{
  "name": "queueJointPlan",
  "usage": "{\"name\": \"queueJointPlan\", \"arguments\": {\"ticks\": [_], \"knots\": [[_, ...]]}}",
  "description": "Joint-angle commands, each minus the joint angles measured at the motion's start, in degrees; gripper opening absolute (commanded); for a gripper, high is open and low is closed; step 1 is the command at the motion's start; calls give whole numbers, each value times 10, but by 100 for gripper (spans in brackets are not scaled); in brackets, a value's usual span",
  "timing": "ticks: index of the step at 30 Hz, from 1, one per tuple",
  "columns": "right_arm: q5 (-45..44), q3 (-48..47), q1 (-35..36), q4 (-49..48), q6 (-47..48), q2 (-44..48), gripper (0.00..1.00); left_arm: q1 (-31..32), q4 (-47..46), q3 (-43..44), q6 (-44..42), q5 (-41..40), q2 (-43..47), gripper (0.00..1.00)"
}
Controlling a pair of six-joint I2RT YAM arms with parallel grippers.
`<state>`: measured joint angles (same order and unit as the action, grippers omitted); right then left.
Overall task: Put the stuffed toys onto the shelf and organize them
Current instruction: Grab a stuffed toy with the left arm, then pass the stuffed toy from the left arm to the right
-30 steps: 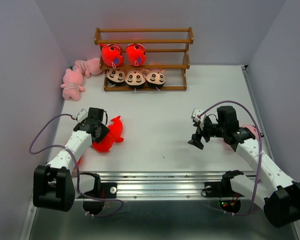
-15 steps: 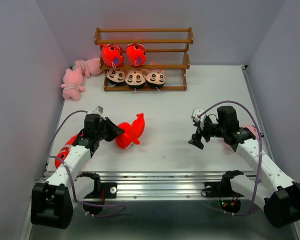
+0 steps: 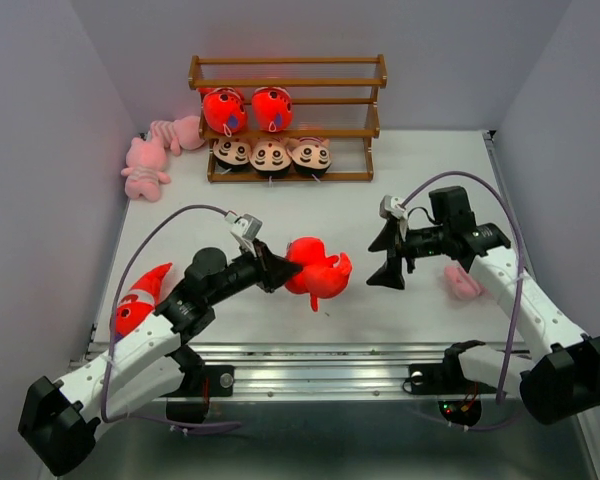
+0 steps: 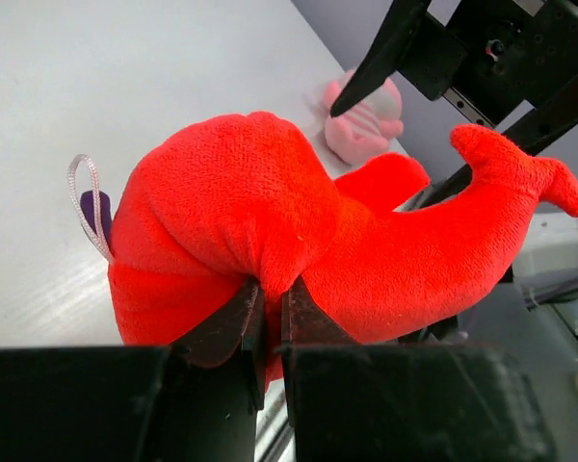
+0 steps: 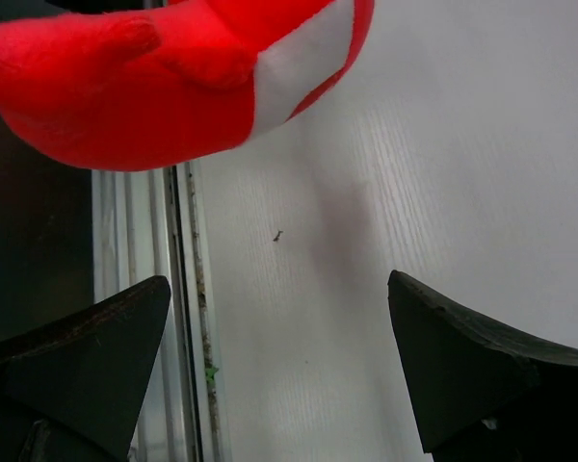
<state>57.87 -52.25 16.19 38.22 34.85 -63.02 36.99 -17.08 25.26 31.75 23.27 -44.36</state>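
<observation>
Table (image 3: 430, 180): over the last second the work has shifted from its left edge to its front middle.
Shelf (image 3: 378, 120): unchanged. It has two red fish (image 3: 248, 108) on the middle tier with free rail to their right, three boy dolls (image 3: 270, 155) on the bottom tier, and a bare top tier.
Left arm (image 3: 170, 320): a second ago it was folded over a toy near the left edge. Now it is raised and stretched diagonally toward the middle, wrist pointing right.
Right arm (image 3: 510, 290): elbow bent along the right side. Its wrist has turned inward, so it faces left toward the arriving toy.
Carried fish (image 3: 318, 268): it was on the table at the left and is now lifted clear, its shadow beneath it. It hangs at the front middle, just beside the right arm's tips and well apart from the shelf.
Meaning: the pick looks finished. This seems to be a hand-over, or a carry toward the free space on the middle tier.
Spare fish (image 3: 140, 300): lies by the left arm and is in plain view now that the arm has swung away.
Pink frogs (image 3: 145, 165): two lie left of the shelf and have not moved.
Pink toy (image 3: 462, 282): lies on the table beside the right arm.
Left pincer (image 4: 267, 322): narrowed to a slit, pinching a fold of the carried fish's plush.
Right pincer (image 3: 384, 262): spread wide and holding nothing. The fish's banded body hangs just ahead of its tips.
</observation>
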Motion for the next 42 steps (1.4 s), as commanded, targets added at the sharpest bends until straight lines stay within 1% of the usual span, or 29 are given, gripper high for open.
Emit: {"name": "queueJointPlan", "arguments": {"ticks": [1, 2, 3, 5, 6, 8, 10, 11, 12, 14, 19, 21, 24, 27, 31, 33, 34, 35, 37, 38, 40, 41, 42], "knots": [[82, -87, -3, 99, -44, -22, 100, 49, -89, 7, -90, -214, 36, 0], [93, -94, -3, 103, -61, -24, 100, 64, -98, 5, -91, -233, 35, 0], [102, -103, -3, 107, -72, -24, 100, 70, -112, 5, -92, -279, 31, 0], [124, -106, -3, 111, -88, -23, 100, 83, -119, 13, -83, -299, 13, 0], [135, -106, 2, 104, -107, -22, 100, 88, -124, 27, -77, -310, -11, 0], [128, -106, 16, 93, -125, -19, 100, 99, -128, 42, -65, -316, -38, 0], [87, -105, 47, 61, -159, -16, 100, 122, -139, 61, -57, -337, -71, 0], [52, -103, 58, 47, -184, -11, 100, 136, -145, 66, -51, -342, -88, 0], [35, -102, 70, 15, -197, -10, 100, 142, -153, 75, -48, -353, -95, 0], [-4, -97, 70, -9, -222, -10, 100, 152, -162, 83, -38, -360, -110, 0], [-49, -92, 75, -60, -228, -30, 100, 174, -174, 97, -19, -371, -118, 0], [-73, -82, 75, -92, -258, -28, 100, 180, -175, 95, -13, -370, -115, 0], [-93, -70, 75, -138, -276, -30, 100, 188, -175, 88, -3, -374, -109, 0], [-99, -72, 75, -175, -298, -35, 100, 192, -176, 74, 6, -379, -102, 0], [-112, -80, 75, -202, -322, -41, 99, 196, -177, 69, 13, -380, -100, 0], [-95, -86, 75, -218, -332, -46, 88, 199, -178, 67, 16, -380, -101, 0], [-83, -88, 75, -215, -332, -58, 79, 200, -179, 66, 17, -381, -100, 0], [-61, -95, 75, -211, -328, -73, 58, 200, -181, 66, 23, -380, -100, 0], [-51, -100, 75, -194, -318, -81, 37, 201, -184, 60, 26, -379, -98, 0], [-50, -100, 75, -191, -311, -82, 21, 202, -186, 59, 29, -378, -93, 0], [-51, -99, 75, -177, -283, -76, 12, 202, -190, 48, 35, -373, -84, 1], [-50, -102, 75, -164, -266, -73, 5, 201, -190, 44, 38, -372, -70, 12], [-47, -112, 75, -147, -218, -71, 1, 201, -191, 38, 42, -368, -60, 25]]}}
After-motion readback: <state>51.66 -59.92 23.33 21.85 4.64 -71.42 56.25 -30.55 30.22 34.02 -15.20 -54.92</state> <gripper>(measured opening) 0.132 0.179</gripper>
